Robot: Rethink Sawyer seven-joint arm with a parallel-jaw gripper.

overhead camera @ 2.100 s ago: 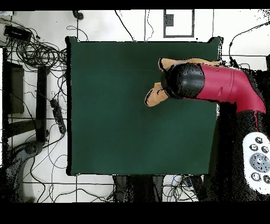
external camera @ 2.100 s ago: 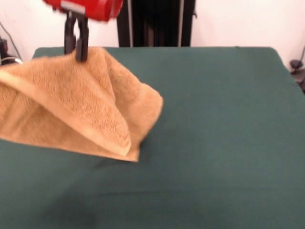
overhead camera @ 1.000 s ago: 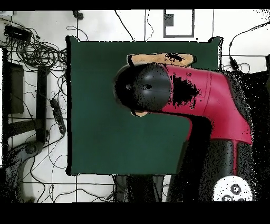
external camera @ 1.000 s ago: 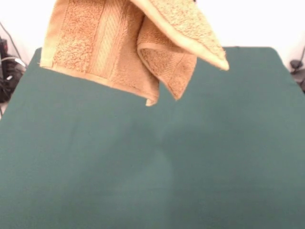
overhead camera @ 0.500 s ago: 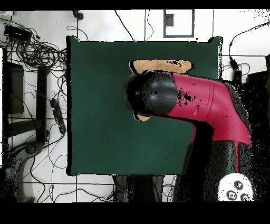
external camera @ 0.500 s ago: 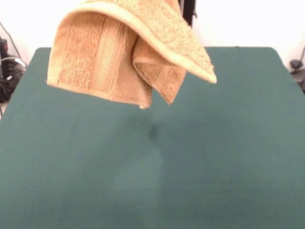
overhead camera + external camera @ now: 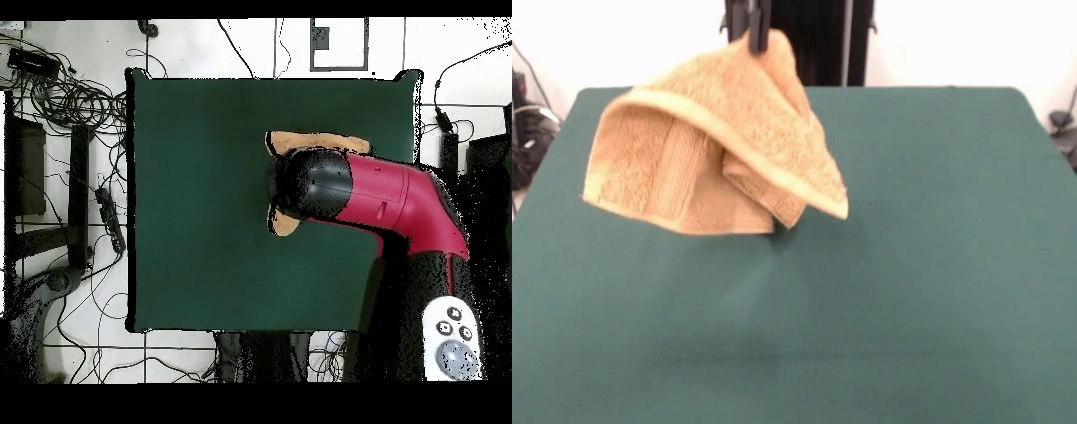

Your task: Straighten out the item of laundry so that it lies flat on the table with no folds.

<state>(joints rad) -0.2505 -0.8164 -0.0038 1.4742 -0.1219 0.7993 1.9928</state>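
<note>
The orange-tan towel [image 7: 715, 146] hangs folded from my gripper [image 7: 752, 31], held by a pinch of cloth at the top of the front view. Its lower edge hangs at about the level of the dark green table [image 7: 936, 265]; I cannot tell whether it touches. A woven band shows on the left flap. The gripper's dark fingers are shut on the towel. In the overhead view the red and black arm [image 7: 370, 195] covers most of the towel [image 7: 300, 142]; only strips show beside it. No white tag shows.
The black pedestal [image 7: 812, 40] stands behind the table's far edge. Cables and gear [image 7: 70, 100] lie on the floor beside the table in the overhead view.
The towel was lifted off the table at the front view's left, carried toward the middle, and has now come down lower than half a second ago.
</note>
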